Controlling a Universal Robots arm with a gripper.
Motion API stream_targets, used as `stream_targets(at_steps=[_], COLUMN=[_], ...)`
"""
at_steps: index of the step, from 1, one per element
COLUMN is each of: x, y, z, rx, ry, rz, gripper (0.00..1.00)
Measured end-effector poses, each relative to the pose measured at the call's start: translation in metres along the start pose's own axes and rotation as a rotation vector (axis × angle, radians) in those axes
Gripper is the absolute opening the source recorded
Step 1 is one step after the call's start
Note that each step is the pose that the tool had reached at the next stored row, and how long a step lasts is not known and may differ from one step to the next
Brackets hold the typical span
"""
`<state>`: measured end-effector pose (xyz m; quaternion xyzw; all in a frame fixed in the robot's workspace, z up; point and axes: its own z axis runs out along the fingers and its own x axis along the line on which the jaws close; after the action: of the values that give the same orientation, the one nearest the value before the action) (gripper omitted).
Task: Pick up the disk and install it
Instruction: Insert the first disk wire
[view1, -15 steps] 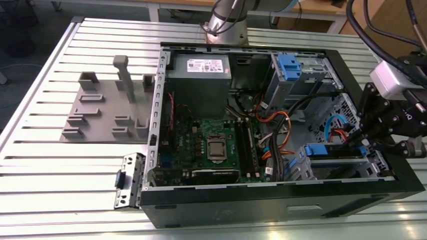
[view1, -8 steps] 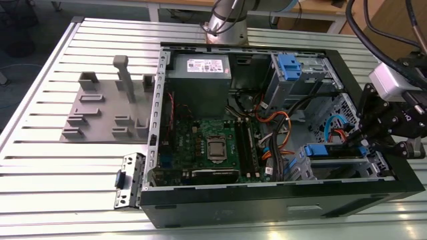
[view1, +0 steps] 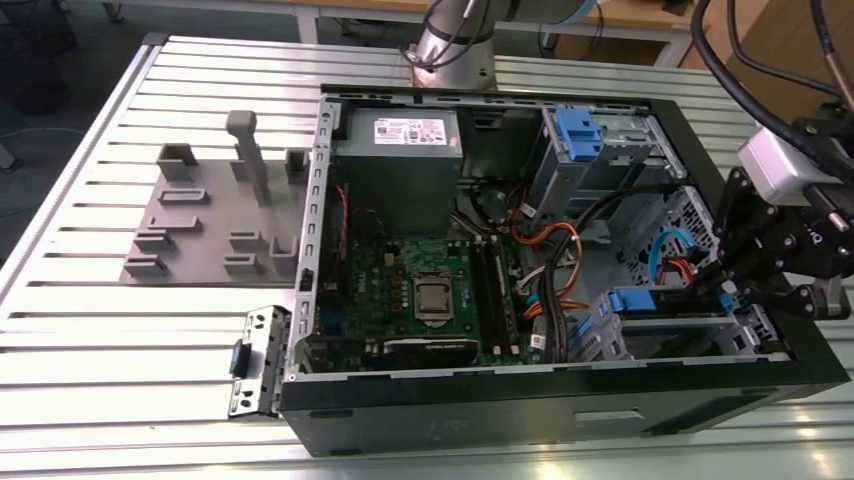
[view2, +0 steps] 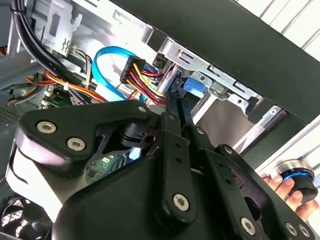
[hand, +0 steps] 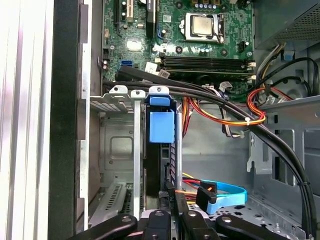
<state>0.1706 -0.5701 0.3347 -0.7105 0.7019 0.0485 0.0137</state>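
Matt black end effector links; disk bracket looks like blue plastic; bare metal drive cage

the computer case was black outside, bare silver-grey metal inside. its motherboard was green, with a silver processor at the middle. the power supply was grey with a white sticker. the disk's bracket was bright blue. a flat cable was light blue; wire bundles ran orange, red, yellow and black. the gripper was matte black with silver screws. the table was pale ribbed metal, carrying a grey plastic fixture.
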Motion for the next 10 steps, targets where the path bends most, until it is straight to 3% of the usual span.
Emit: stream_targets(at_steps=[10], x=[0.0007], y=[0.0004], z=[0.0067], rx=[0.0], ry=[0.0003], rz=[0.0], gripper=[0.16])
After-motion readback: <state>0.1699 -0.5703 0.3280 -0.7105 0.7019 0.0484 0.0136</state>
